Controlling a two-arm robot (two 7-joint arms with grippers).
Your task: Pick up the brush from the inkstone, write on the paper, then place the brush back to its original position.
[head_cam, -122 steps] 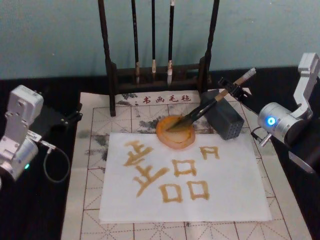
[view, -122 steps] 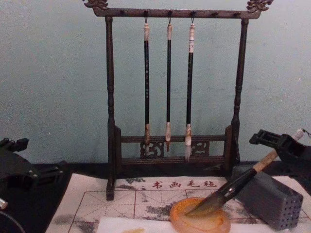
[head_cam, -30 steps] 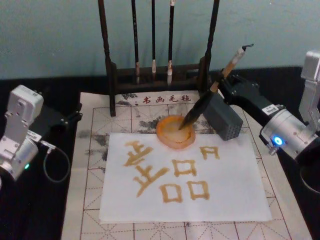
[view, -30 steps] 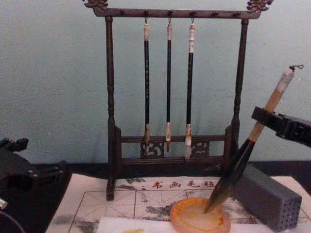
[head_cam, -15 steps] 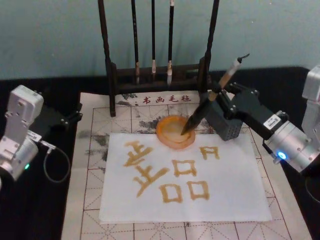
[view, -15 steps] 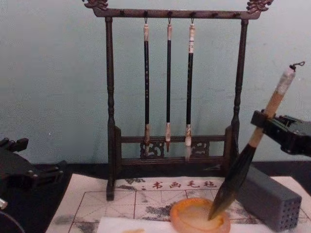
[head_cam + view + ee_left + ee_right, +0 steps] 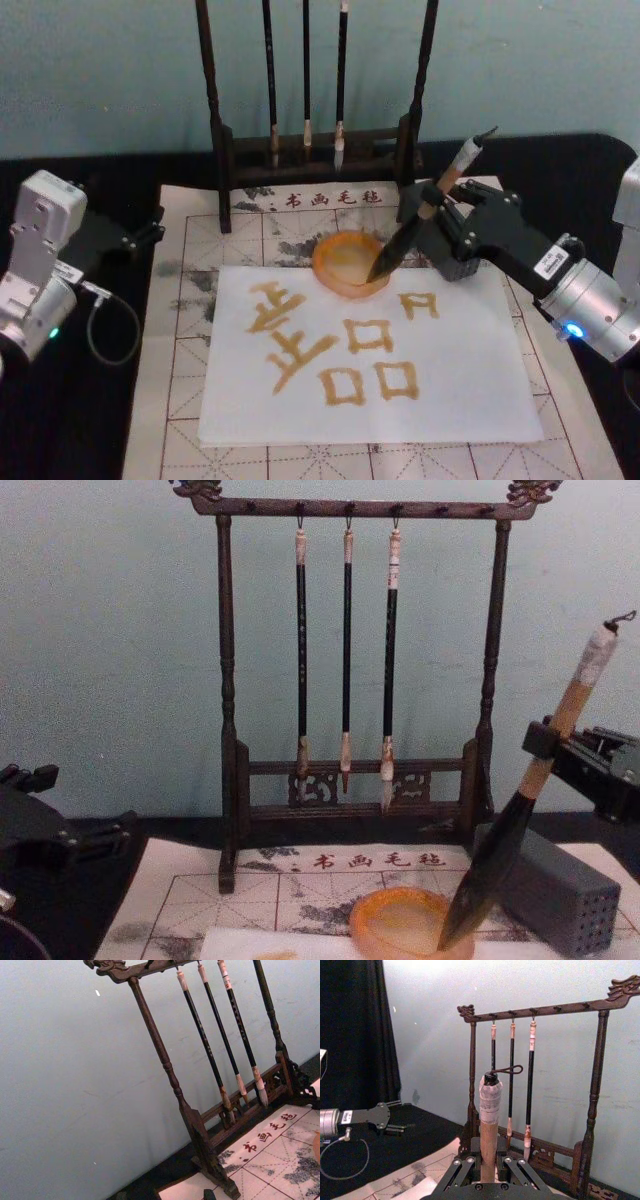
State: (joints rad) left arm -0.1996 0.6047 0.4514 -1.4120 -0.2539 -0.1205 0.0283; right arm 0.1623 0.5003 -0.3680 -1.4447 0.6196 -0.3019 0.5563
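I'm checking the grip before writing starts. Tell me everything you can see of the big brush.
The brush is thick: tan wooden handle, black lower section, dark pointed tuft, pale wrapped top end with a cord loop. It stands steeply tilted, its top leaning to the robot's right. The right claw is shut on the tan handle just above the black part. The tuft's tip is at the orange inkstone's near right rim; contact cannot be told.

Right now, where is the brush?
In the head view the brush is right of centre, tilted in the right hand, its tip at the right rim of the inkstone, at the far edge of the paper.
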